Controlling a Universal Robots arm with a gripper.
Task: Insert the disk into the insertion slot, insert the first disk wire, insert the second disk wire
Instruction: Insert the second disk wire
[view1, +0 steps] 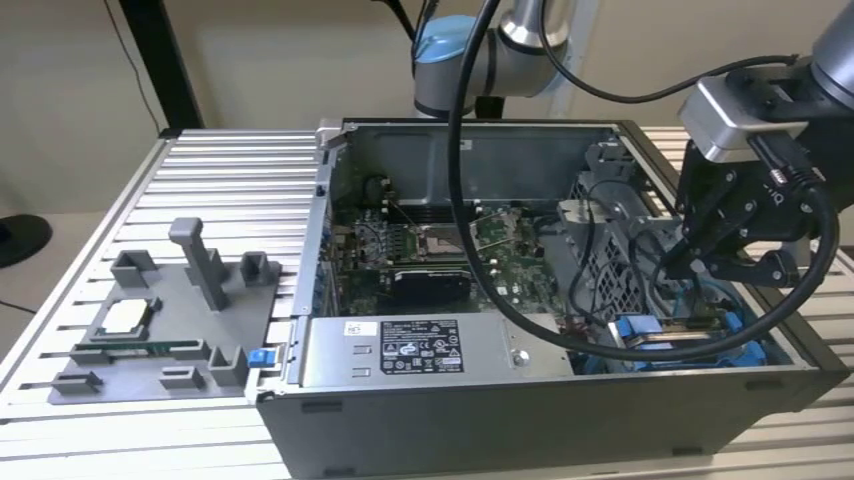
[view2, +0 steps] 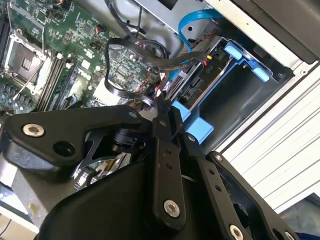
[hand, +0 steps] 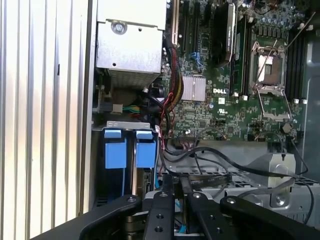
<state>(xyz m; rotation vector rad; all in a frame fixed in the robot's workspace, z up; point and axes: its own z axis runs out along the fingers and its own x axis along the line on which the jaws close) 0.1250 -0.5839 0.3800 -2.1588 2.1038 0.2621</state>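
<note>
The gripper (view1: 727, 262) hangs over the open computer case (view1: 534, 400) on the desk (view1: 200, 200), above the drive corner at about four o'clock from the motherboard (view1: 427, 250) in the exterior view. The disk (view2: 220, 75) already sits in the insertion slot (view2: 245, 100), its blue carrier tabs seen side by side in the first wrist view (hand: 125, 147), so the first step looks done. In both wrist views the jaws stand drawn nearly together, with only a narrow gap between the fingers (hand: 162, 200), and they close over the flat dark cable (view2: 130, 75) that loops across to the back of the disk. Whether they truly pinch a connector there is hard to say, since the linkage hides the fingertips, so I cannot tell what they hold. A light blue cable (view2: 200, 20) curves past the drive at roughly twelve o'clock from it in the second wrist view. By this showing the work stands at the wire steps, neither plainly finished.
</note>
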